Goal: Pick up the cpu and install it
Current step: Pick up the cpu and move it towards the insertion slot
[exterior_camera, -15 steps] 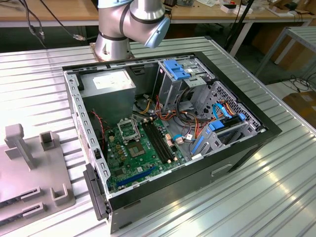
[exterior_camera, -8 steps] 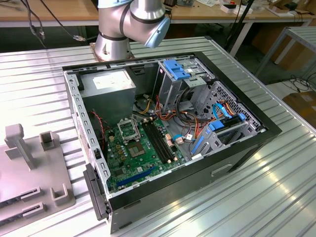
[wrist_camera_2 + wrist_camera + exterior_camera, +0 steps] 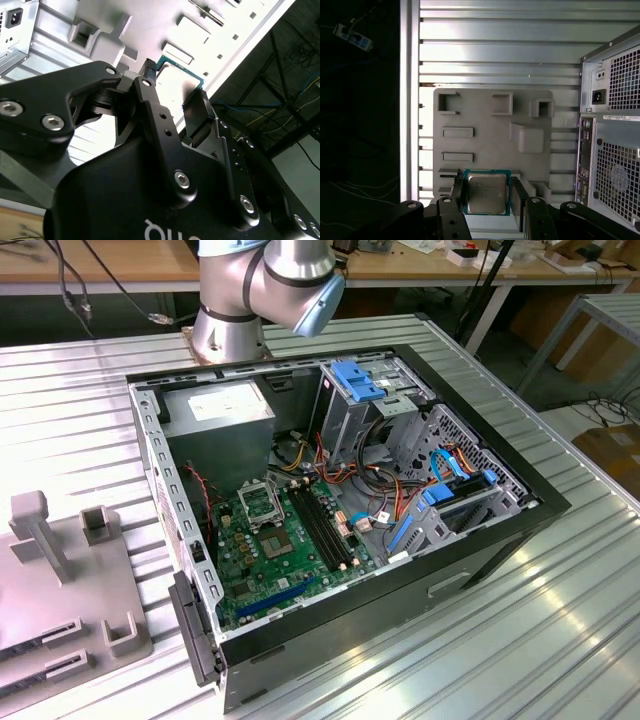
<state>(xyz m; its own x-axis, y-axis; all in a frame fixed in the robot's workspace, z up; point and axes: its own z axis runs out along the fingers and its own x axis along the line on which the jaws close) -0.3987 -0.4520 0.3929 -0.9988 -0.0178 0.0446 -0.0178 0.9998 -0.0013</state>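
Observation:
The cpu (image 3: 486,190) is a small silvery-tan square plate with a green rim. It sits between my gripper's (image 3: 487,200) two black fingers (image 3: 456,196), which press on two opposite edges. It hangs well above the grey fixture plate (image 3: 485,125). In the second wrist view the cpu (image 3: 181,80) shows edge-on, clamped by the gripper (image 3: 175,90). In the exterior view the silvery square-framed socket (image 3: 262,502) lies on the green board (image 3: 290,555) inside the open computer case (image 3: 500,540).
The grey fixture plate (image 3: 60,570) with raised blocks lies at the exterior view's left, beside the case on a ribbed metal table (image 3: 520,640). The arm's base (image 3: 235,310) stands behind the case. The case's rear panel (image 3: 612,125) stands next to the plate.

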